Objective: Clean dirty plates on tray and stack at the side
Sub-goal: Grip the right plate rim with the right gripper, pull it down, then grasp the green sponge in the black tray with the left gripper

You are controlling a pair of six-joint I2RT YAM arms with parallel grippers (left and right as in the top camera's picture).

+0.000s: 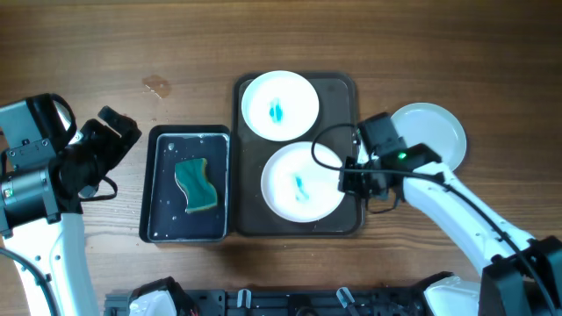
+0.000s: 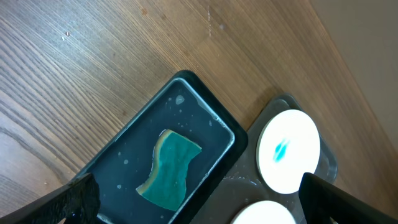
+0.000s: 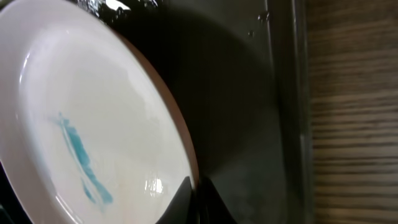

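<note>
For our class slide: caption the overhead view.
Right hand at the rim of a smeared plate on the tray; sponge in the basin; one clean plate aside.

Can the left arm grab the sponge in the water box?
Probably yes. The left gripper is open just beside the black basin, and the sponge lies in the water with nothing over it.
</note>
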